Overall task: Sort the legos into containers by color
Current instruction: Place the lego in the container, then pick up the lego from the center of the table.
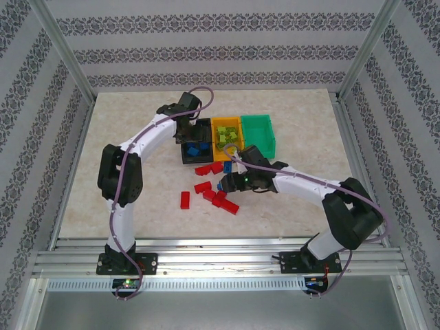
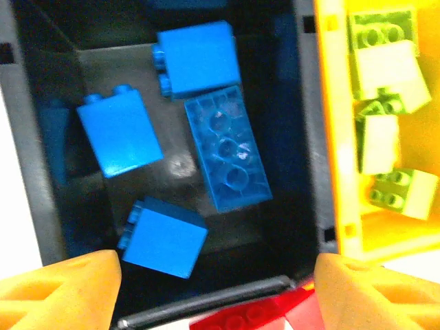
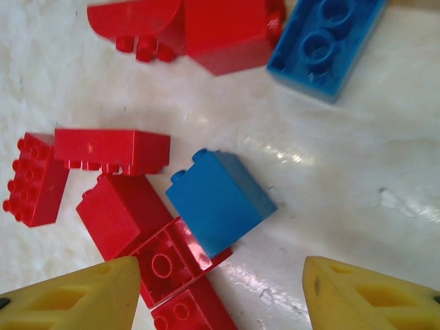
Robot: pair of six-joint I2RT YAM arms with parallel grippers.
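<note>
Fingers of our left gripper stand wide apart, holding nothing, above the black bin, where we see four blue bricks lying on its floor. Just beside it, the yellow bin holds lime bricks. Our right gripper is spread a little less wide and empty, hovering over a blue brick on the table that lies against a cluster of red bricks. We see the green bin at the row's right end.
</note>
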